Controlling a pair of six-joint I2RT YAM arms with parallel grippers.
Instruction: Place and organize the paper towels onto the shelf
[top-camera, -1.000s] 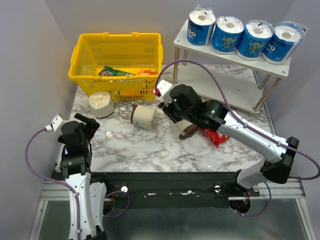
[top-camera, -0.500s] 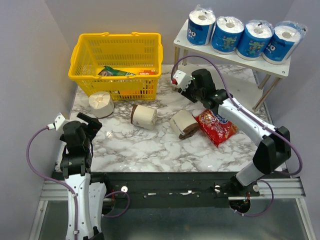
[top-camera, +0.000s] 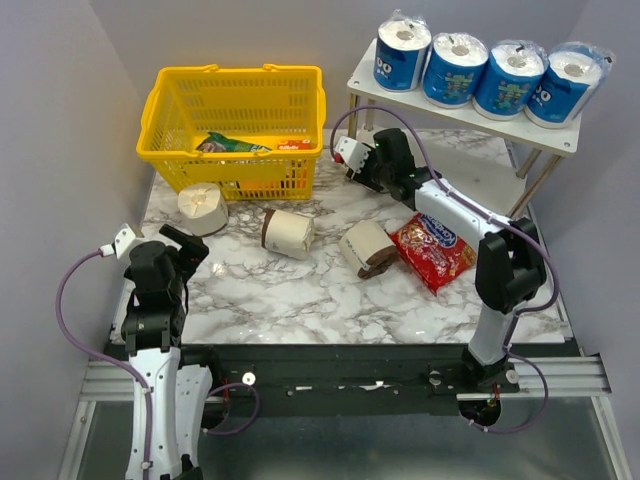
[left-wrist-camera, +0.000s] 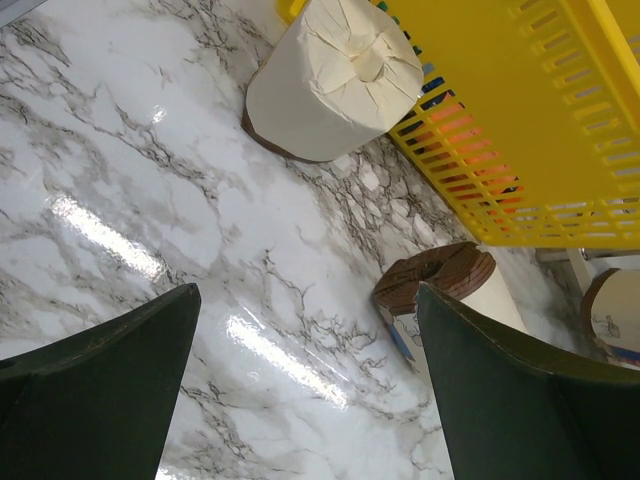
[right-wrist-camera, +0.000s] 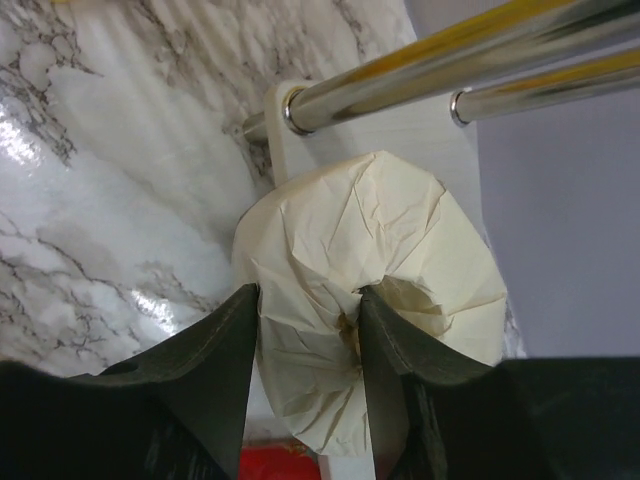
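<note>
Four blue-wrapped paper towels (top-camera: 455, 68) stand in a row on the shelf's top tier (top-camera: 452, 113). My right gripper (top-camera: 368, 165) reaches to the left end of the lower tier (top-camera: 470, 185). In the right wrist view that gripper (right-wrist-camera: 310, 300) is part open at a cream roll (right-wrist-camera: 400, 250), one finger in its core and one outside its wall, beside the chrome legs (right-wrist-camera: 420, 70). Three cream rolls rest on the marble: one upright (top-camera: 203, 208), two on their sides (top-camera: 287, 233) (top-camera: 367, 247). My left gripper (top-camera: 180, 245) hangs open and empty (left-wrist-camera: 308, 300), short of two rolls (left-wrist-camera: 330, 85) (left-wrist-camera: 450, 285).
A yellow basket (top-camera: 240, 72) with packets inside stands at the back left, its wall close to the upright roll (left-wrist-camera: 520, 130). A red snack bag (top-camera: 433, 250) lies right of the nearest roll, below the shelf's front edge. Grey walls close in both sides.
My right arm has swung from above the table's middle back to the shelf's lower tier. The left arm has only shifted slightly.
</note>
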